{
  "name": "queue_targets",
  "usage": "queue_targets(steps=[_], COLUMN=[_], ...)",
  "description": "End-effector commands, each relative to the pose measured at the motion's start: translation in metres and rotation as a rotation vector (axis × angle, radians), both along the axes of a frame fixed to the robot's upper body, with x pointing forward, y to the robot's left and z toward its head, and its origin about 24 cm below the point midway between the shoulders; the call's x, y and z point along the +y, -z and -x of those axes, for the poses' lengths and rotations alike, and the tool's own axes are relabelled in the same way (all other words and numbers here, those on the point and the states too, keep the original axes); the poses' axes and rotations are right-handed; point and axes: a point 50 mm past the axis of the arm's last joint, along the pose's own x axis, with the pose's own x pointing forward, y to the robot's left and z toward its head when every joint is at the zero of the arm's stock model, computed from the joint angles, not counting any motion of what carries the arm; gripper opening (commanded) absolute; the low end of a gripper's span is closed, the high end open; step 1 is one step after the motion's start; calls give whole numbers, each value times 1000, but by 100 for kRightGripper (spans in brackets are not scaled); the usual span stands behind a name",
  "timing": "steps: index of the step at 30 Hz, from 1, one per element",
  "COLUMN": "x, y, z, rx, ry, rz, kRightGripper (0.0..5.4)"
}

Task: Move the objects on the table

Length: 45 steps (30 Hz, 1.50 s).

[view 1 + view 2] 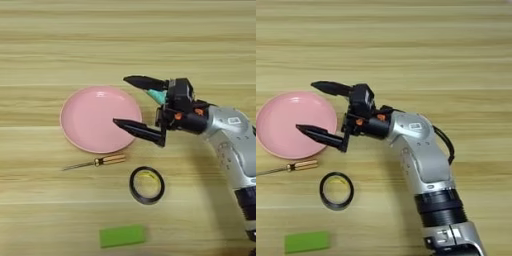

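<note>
One pink plate (85,120), fingers (137,129) spread over rim

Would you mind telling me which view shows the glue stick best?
The left eye view: a teal and white bit of the glue stick shows beside the end effector, under its upper finger. In the right eye view, the end effector's body hides it entirely.

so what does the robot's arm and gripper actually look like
The right arm is a silver, rounded forearm with a black ribbed collar lower down and a black cable looping along its side. The gripper has a black body with small orange accents and two long, tapered black jaws.
</note>
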Motion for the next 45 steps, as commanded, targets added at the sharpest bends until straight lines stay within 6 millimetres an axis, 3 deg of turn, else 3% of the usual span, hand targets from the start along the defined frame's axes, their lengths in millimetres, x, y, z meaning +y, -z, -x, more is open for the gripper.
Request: queue_targets(steps=[1, 19, 45], x=[-2, -11, -19], y=[-20, -13, 16], z=[-1, 10, 26], rx=[-80, -35, -40], ry=[-23, -155, -263], rz=[5, 83, 270], kRightGripper=[537, 537, 537])
